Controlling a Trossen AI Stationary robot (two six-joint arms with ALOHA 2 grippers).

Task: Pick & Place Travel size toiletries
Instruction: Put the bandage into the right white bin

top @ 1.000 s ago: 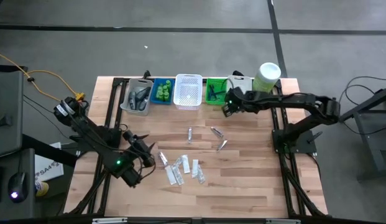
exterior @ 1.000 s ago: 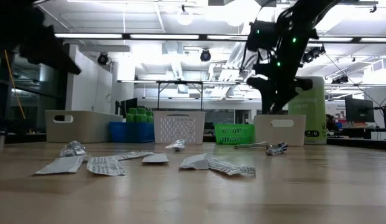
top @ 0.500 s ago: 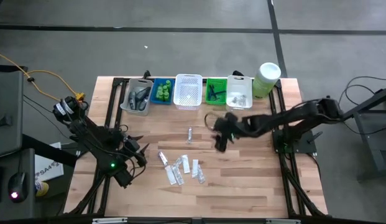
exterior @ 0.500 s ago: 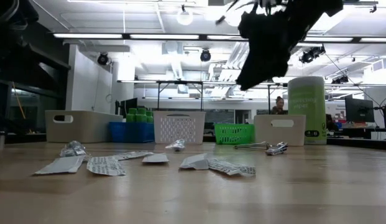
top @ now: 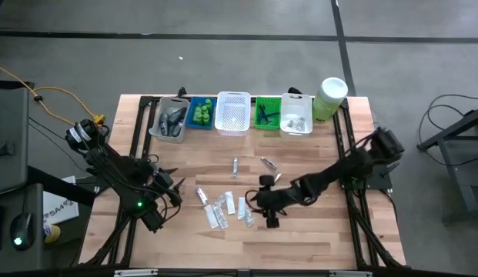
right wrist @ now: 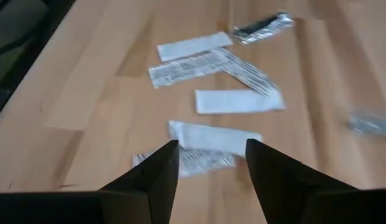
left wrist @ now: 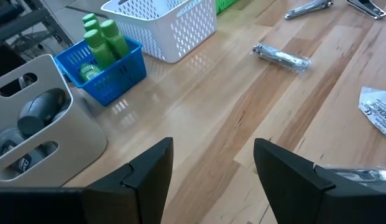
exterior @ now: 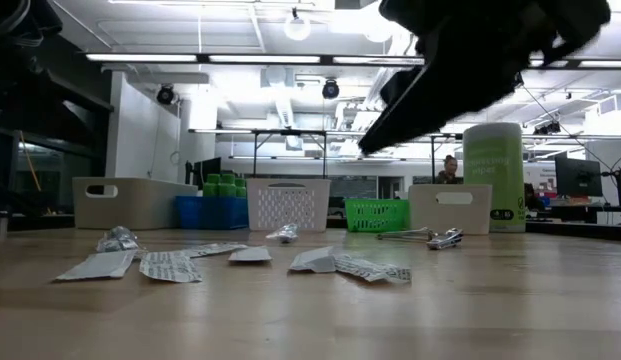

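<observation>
Several flat white sachets (top: 225, 208) lie in a loose group on the wooden table (top: 315, 238), seen close in the right wrist view as sachets (right wrist: 214, 138). A silvery tube (top: 235, 165) and small metal pieces (top: 268, 164) lie farther back. My right gripper (top: 258, 206) hangs open just above the right end of the sachets, nothing between its fingers (right wrist: 160, 177). At the table's left, my left gripper (top: 175, 192) also stands open and holds nothing (left wrist: 208, 180). Green bottles (left wrist: 105, 40) stand in the blue basket (left wrist: 127, 71).
A row of baskets lines the far edge: grey (top: 171, 120), blue (top: 200, 113), white (top: 232, 113), green (top: 266, 113) and a small white one (top: 296, 115). A pale-green canister (top: 331, 96) stands at the far right. Bare wood lies near the front edge.
My right gripper has swung from over the far baskets toward the table's near edge and left, sinking a little and rolling, and now hangs over the sachets. My left gripper has drawn back slightly toward the table's left edge. Both stay open. The sachets have not moved.
</observation>
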